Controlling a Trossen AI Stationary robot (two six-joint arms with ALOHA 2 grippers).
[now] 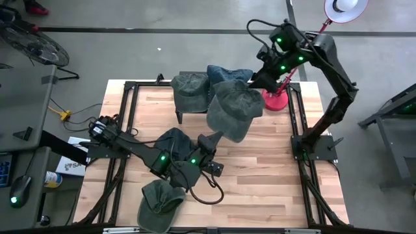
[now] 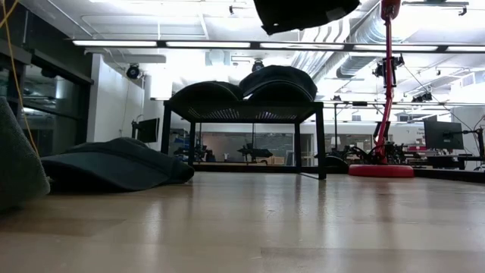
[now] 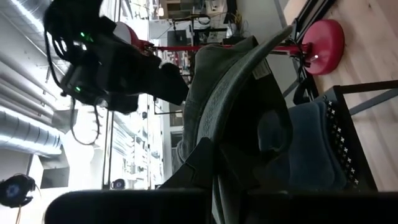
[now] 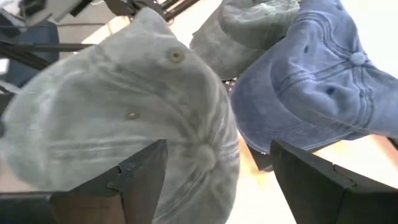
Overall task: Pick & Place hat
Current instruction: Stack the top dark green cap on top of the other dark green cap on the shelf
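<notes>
- Left gripper (image 1: 209, 140): closed on the brim of the green hat (image 1: 234, 107), holding it raised over the table (image 1: 260, 169).
- Right gripper (image 1: 263, 77): fingers spread wide at the hat's far side; contact appears absent.
- Hat sits beside the black rack (image 1: 188, 97) carrying two caps.

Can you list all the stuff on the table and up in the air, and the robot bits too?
lifted hat: one, grey-green, in the air over the table
rack green hat: one, green, on top of the rack
blue hat: one, blue, on the rack beside it
dark hat: one, dark, on the table under the left arm
edge hat: one, green, at the table's edge
rack: one, black, on the table
lamp: one, red base, table corner
table: one, light wood
left gripper: dark, shut on the lifted hat's brim
right gripper: dark, open, by the lifted hat's crown
</notes>
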